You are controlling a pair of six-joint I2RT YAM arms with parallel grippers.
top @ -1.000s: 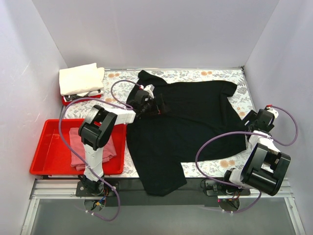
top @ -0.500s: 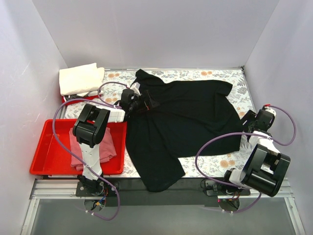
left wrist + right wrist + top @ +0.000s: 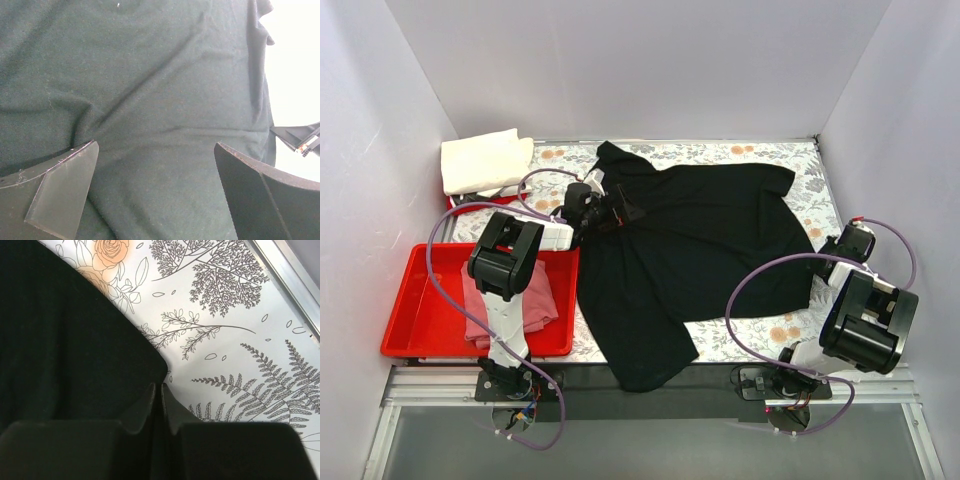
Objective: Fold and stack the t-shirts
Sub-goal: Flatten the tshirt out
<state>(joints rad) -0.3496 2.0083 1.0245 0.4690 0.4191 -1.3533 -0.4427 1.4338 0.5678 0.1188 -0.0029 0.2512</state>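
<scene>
Shows a black t-shirt point(image 3: 700, 240) spread open and rumpled across the middle of the flowered worktop point(image 3: 730, 152), reaching from near the far edge to the near edge, with one sleeve draped over that near edge left of centre and a corner of its hem pointing toward the far right corner. Shows the left claw point(image 3: 155, 147) low over the shirt's far left part, near the collar, with fingers point(image 3: 65, 190) held wide apart and only dark, wrinkled cloth in the gap between them. Shows the right claw point(image 3: 161, 386) down at the shirt's right-hand border, close to the worktop's right edge, with fingers point(image 3: 145, 405) pressed together and tips right at the rim of the cloth; cannot tell of any cloth pinched between them. Beyond the black shirt, shows a cream-white t-shirt point(image 3: 485, 162) folded into a thick pad at the far left corner, resting on a small red tray point(image 3: 460, 205) mostly hidden beneath it. Along the left edge toward the near left corner, shows a larger red tray point(image 3: 405, 320) holding a dusty pink t-shirt point(image 3: 515, 300), loosely folded and partly hidden behind the left arm point(image 3: 505, 270). Plain white walls point(image 3: 640, 70) on the far, left and right sides of the worktop.
</scene>
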